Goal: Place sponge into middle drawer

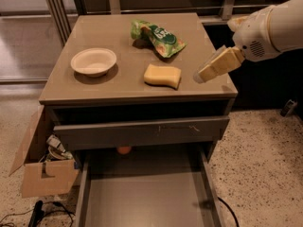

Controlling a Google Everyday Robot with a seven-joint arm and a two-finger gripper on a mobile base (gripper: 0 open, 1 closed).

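On cabinet top (113, 37): sponge (162, 75) | gripper (200, 76) near, apart, state cannot tell | middle drawer (147, 197) open

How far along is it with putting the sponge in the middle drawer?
Done: the middle drawer stands pulled open. In hand: nothing yet. The hand hovers over the right edge of the cabinet top, beside the sponge and apart from it. Left: grasp the sponge, lift it, and set it in the drawer.
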